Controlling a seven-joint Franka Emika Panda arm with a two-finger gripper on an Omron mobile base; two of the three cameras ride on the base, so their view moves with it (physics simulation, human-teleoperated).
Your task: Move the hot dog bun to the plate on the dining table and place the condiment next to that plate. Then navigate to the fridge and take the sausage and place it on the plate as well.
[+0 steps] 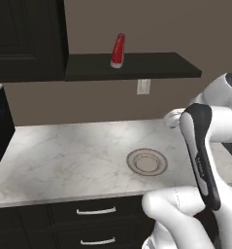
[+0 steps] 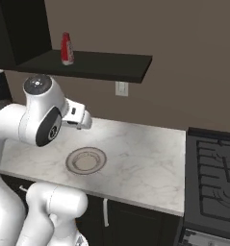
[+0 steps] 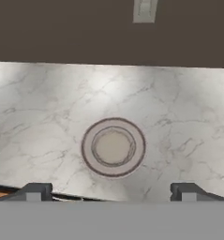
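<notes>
Over the marble wall counter [image 3: 38, 108] the claw [image 3: 111, 191] hangs with its two dark tips spread wide, nothing between them, looking down across the counter top toward the back wall. Straight ahead of it lies a beige-grey plate [image 3: 113, 146], bare, with a dark reddish-brown rim, but on the counter, so in my judgement not the plate the task wants. That's trap number one: mistaking this dish for the target and dropping things here.

Look higher. The red condiment bottle [image 1: 118, 50] stands upright on the dark wall shelf [image 1: 156, 64], well above the counter and to the left of the wall outlet [image 1: 143, 86]. The arm [image 1: 201, 146] is folded low and near the base, so a reach up there looks like a long, steep stretch. The bottle is slim and tall; a glancing touch from one finger could tip it over or roll it off the shelf, and the shelf lip or the black cabinet [image 1: 25, 39] beside it could catch the wrist on the way in.

The bun, the sausage and the dining-table plate I can't place from here. A stove [image 2: 215, 163] sits just right of the counter, another thing to clear when the base drives off.
</notes>
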